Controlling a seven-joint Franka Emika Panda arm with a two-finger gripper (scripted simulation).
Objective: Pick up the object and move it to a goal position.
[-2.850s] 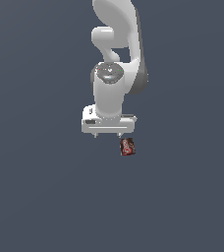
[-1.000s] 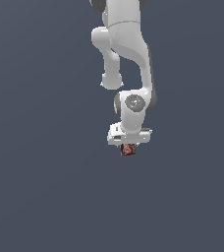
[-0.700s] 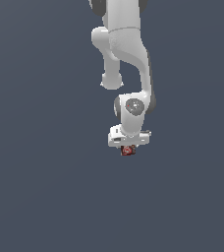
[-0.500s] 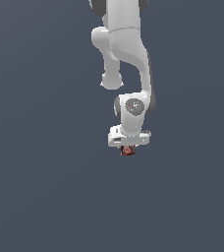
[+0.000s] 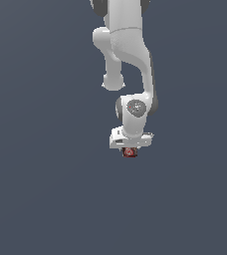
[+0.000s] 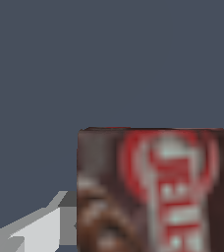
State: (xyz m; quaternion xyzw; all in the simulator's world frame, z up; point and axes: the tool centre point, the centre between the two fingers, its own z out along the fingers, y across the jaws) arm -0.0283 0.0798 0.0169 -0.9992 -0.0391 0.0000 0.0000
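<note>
The object (image 5: 130,153) is a tiny dark red-brown box with a red-and-white label. In the exterior view it sits right under the white hand, mostly hidden by it. My gripper (image 5: 130,151) is around it, and the fingers are hidden behind the hand. In the wrist view the object (image 6: 155,192) fills the near part of the picture, label facing the camera. One grey-white finger (image 6: 40,229) shows beside it, touching its side. The other finger is out of view.
The white arm (image 5: 128,55) comes down from the top of the exterior view. The ground (image 5: 46,189) around it is plain dark grey-blue.
The arm has reached out and the hand has moved right and a little toward the bottom of the exterior view. The object was clear of the hand at first and is now under it.
</note>
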